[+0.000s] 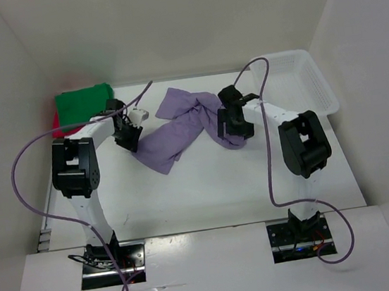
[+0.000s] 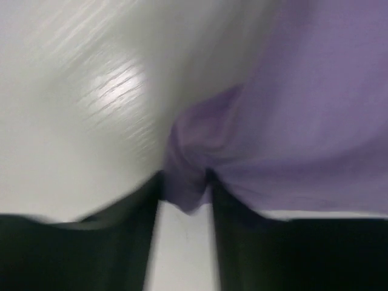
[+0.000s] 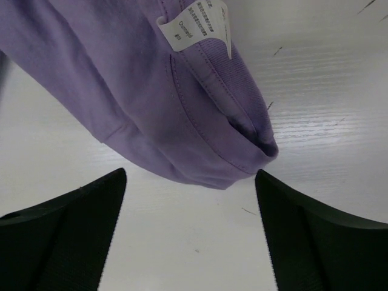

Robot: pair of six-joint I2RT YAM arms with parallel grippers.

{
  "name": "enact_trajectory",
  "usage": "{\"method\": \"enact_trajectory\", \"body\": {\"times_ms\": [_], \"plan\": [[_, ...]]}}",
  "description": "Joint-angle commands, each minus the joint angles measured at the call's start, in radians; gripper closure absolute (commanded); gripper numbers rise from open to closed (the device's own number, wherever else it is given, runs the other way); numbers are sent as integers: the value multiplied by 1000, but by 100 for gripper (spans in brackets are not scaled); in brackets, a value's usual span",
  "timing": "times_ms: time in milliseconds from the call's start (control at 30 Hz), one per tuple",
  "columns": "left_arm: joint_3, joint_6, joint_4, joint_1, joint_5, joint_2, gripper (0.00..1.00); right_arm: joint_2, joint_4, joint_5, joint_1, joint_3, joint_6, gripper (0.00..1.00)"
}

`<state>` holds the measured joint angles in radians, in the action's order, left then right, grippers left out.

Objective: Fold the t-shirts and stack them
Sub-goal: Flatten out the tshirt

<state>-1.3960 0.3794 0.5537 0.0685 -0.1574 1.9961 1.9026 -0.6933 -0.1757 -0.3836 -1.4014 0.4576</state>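
Purple shirt [image 1: 173,135]: edge pinched in L gripper [image 2: 184,182].

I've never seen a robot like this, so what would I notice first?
The crumpled purple t-shirt sprawls across the middle of the table. The left gripper pinches a fold of it, while the right gripper hangs open close to its collar, where a white label shows. At the far left corner, a folded green t-shirt lies on a red t-shirt.
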Motion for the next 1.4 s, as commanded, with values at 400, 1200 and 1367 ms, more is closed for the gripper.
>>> {"method": "enact_trajectory", "body": {"times_ms": [400, 1200, 1367], "plan": [[-26, 127, 129, -162, 10, -241, 100, -219, -47, -39, 164, 252, 217, 100], [-614, 156, 207, -237, -23, -341, 100, -597, -250, 300, 210, -133, 24, 100], [-687, 107, 196, -164, -7, -89, 93, -432, -258, 328, 210, -123, -31, 98]]}}
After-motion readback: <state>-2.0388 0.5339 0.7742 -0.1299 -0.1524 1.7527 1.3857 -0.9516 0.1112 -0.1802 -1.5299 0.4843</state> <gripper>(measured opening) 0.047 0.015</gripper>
